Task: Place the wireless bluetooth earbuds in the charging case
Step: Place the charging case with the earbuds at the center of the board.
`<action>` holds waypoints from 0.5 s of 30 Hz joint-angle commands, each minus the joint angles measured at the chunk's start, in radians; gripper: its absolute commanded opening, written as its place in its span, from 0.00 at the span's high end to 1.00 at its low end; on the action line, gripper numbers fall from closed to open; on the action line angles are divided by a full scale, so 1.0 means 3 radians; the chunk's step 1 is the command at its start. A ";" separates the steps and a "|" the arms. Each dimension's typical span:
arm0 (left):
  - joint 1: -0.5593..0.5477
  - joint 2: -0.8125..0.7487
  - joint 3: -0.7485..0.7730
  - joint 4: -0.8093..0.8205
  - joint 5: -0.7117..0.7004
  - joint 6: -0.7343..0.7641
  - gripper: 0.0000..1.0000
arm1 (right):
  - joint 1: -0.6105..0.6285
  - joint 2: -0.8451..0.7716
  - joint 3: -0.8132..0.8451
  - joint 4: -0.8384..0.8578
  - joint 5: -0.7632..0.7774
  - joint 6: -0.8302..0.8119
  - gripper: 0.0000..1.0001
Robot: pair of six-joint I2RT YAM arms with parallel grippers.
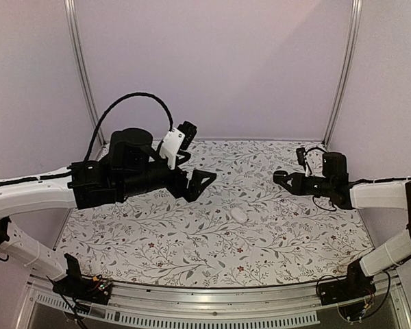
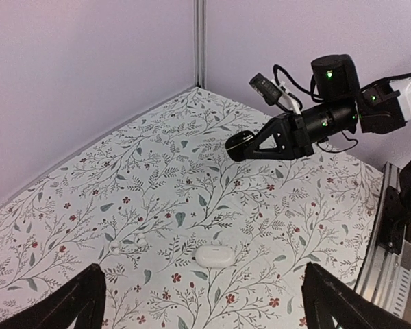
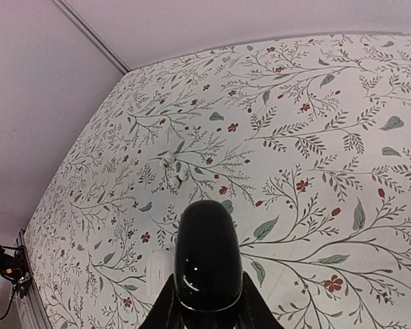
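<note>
Item, left gripper (image 1: 200, 184): stands fully open, both fingers spread wide, nothing between them; hangs above the left half of the floral-patterned table cover (image 1: 157, 240), clear of it.

Item, right gripper (image 1: 279, 178): is closed on a glossy black oval pebble-shaped object (image 2: 235, 146), pinched by its rear end with the rounded front poking out past the fingertips; is held in the air over the right half of the cover, pointing toward the left gripper.

Item, white oval pebble-shaped object (image 2: 216, 256): lies flat on the cover near the middle, between the two grippers and below them, touched by neither.

Item, wireless bluetooth earbuds (image 2: 140, 241): two tiny pieces, pale in these views, lying loose on the cover just beside each other; sit near the white oval on its left in the left wrist view, apart from it and in no case.

Note on the charging case: cannot tell from these views which oval, black or white, serves as it; both appear shut.
</note>
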 commanded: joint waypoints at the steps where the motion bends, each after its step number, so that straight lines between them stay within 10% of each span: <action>1: 0.0081 -0.0050 -0.0103 0.0182 -0.0035 -0.0138 0.00 | -0.0049 0.0412 0.0233 -0.0075 -0.0296 0.0088 0.97; 15: 0.0145 -0.0177 -0.0324 0.0253 -0.0042 -0.0202 0.00 | -0.0096 0.1410 0.0677 -0.0284 -0.0348 -0.0068 0.87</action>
